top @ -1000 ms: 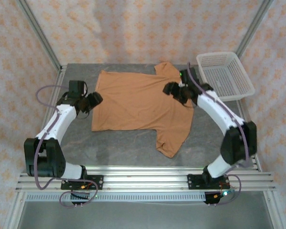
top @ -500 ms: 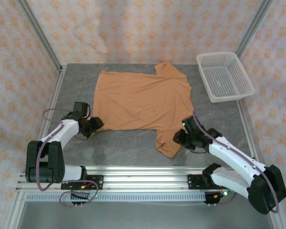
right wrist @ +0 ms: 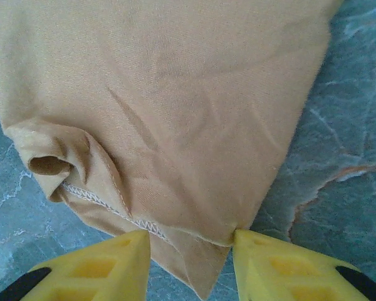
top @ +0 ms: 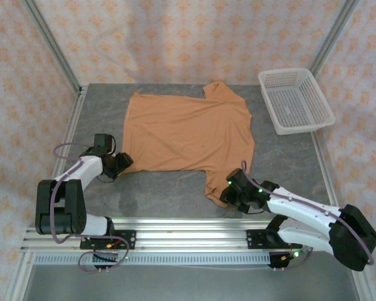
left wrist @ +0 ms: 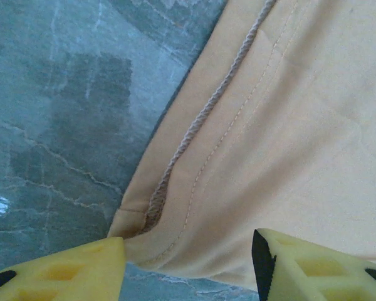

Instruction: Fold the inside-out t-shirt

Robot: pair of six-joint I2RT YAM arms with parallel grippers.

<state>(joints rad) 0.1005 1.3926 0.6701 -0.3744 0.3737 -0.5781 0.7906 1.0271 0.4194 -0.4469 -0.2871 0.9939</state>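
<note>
Top view: my right jaws have swung down to the lower-centre sleeve (top: 220, 187) of the flat t-shirt (top: 188, 135). Left wrist: my left jaws stand open astride its hem corner (left wrist: 151, 243). Right wrist: open around the sleeve tip (right wrist: 199, 273), fold grasp pending.

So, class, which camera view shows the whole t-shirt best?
The top external view: it takes in the whole t-shirt, spread flat on the table. The left wrist view gives a close hem corner, the right wrist view a sleeve end with its stitching.
</note>
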